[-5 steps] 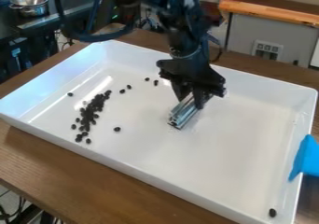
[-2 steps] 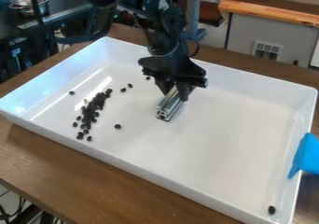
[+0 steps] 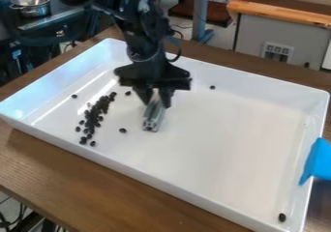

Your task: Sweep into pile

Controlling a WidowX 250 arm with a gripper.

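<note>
Dark beans (image 3: 96,111), small, oval, loosely clustered, some scattered

1. The white tray (image 3: 226,129) is brightly lit.
2. A white streak of shine is seen on its floor.
3. Its left wall is made shiny.
4. The wooden table (image 3: 84,178) is lit less brightly.

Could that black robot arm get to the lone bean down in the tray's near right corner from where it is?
Probably, though I can't be sure how far it stretches. Between the gripper, holding a metal bar, and that bean lies open tray floor; the blue object sits off at the right rim.
</note>
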